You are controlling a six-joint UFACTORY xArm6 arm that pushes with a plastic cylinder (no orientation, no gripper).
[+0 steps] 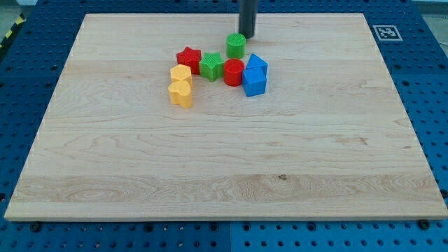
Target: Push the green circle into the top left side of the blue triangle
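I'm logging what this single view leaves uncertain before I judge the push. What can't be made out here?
- Rod above my tip: cut off by the view's top edge.
- Contact between my tip and the green circle: too close to tell.
- Gap between the green circle and the blue triangle: unclear from this angle.
- Blue block: its back is hidden, shape uncertain.

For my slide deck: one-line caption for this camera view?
My tip just above-right of the green circle, which sits by the blue triangle's top left.
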